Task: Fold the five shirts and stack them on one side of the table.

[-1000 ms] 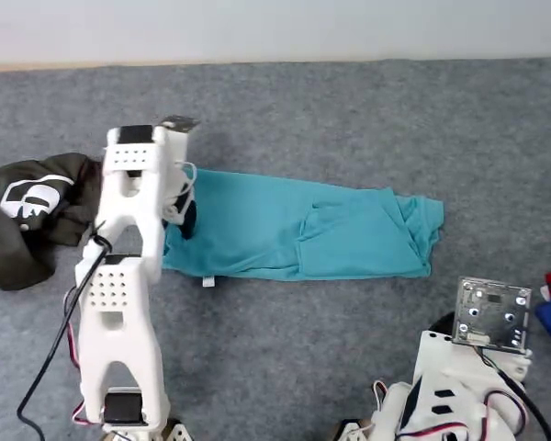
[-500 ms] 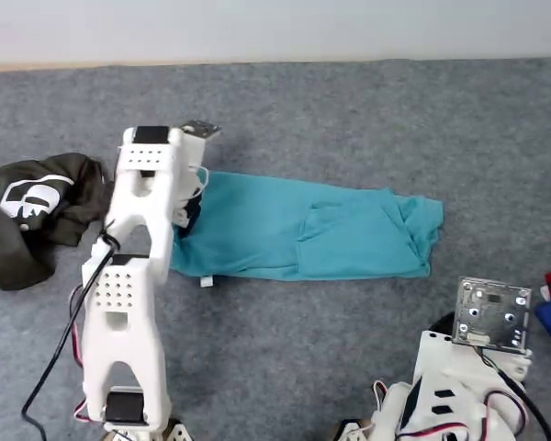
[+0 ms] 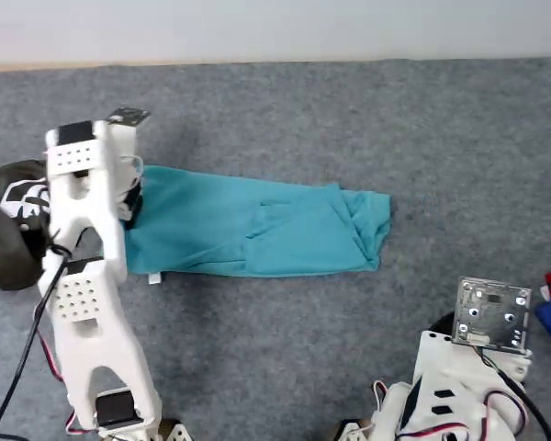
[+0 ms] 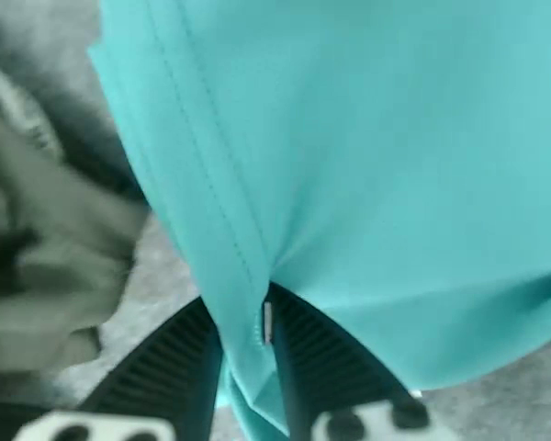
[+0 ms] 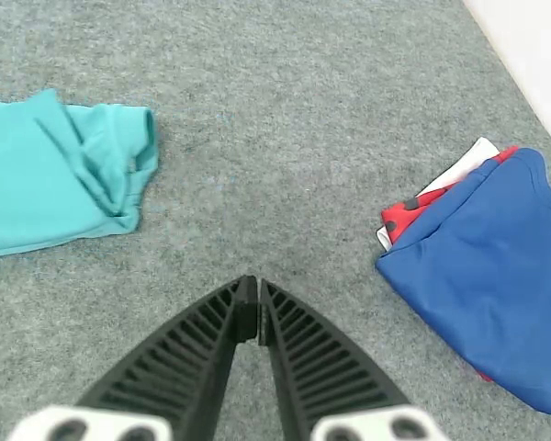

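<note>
1. The left pincer is clamped on the hem of the teal shirt, with a fold of the cloth squeezed between its two fingers.
2. In the high view the teal shirt lies as a long, flattened strip across the middle of the grey desk. Its left end is under the left arm and its right end is bunched.
3. A dark shirt with white print lies crumpled at the desk's left edge, just beside the left arm.
4. The right pincer hangs over bare desk with its fingers together, gripping nothing, well apart from the teal shirt.
5. A folded blue shirt lies on the desk's right side, on top of a red and white one.
</note>
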You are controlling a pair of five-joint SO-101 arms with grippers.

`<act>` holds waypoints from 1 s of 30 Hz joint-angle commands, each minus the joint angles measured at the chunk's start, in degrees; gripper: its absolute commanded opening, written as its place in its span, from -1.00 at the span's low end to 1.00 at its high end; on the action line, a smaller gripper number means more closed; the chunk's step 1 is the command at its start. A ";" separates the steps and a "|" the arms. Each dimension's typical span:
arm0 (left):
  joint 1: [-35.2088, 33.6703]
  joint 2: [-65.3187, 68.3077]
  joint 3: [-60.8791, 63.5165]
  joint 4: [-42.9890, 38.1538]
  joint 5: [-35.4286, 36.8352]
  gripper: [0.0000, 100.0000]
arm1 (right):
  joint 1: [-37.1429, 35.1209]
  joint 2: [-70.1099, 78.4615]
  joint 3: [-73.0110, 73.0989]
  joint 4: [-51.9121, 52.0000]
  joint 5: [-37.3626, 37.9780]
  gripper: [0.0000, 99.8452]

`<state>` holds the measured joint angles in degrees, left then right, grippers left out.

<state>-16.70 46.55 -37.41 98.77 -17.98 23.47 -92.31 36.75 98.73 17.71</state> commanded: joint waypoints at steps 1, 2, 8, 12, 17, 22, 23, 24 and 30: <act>-0.79 -4.84 -1.54 1.76 -0.70 -1.00 | 0.31 -0.04 -0.88 -0.40 -0.70 -0.98; -0.18 -5.10 -1.63 1.76 -0.70 -1.00 | 0.31 -0.04 -0.79 -0.40 -0.70 -0.98; 6.24 -11.60 -1.10 1.85 2.37 -1.00 | 0.31 0.04 -0.79 -0.48 -0.70 -0.98; 14.68 -17.14 1.98 1.85 6.24 -1.00 | 0.31 0.04 -0.79 -0.48 -0.70 -0.98; 26.55 -22.68 6.11 1.85 11.87 -1.00 | 0.40 -0.04 -0.79 -0.48 -0.70 -0.98; 36.57 -22.86 4.18 1.67 16.62 -1.00 | 0.40 -0.04 -0.79 -0.48 -0.70 -0.98; 38.07 -22.86 3.74 1.49 17.23 -1.00 | 0.40 -0.04 -0.79 -0.40 -0.70 -0.98; 39.56 -22.86 3.03 1.32 17.76 -1.00 | 0.40 -0.04 -0.79 -0.40 -0.70 -0.98; 45.54 -22.86 -0.13 -0.53 20.48 -1.00 | 0.40 -0.04 -0.79 -0.40 -0.70 -0.98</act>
<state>26.37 27.56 -34.51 99.12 1.19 23.47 -92.31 36.75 98.73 17.71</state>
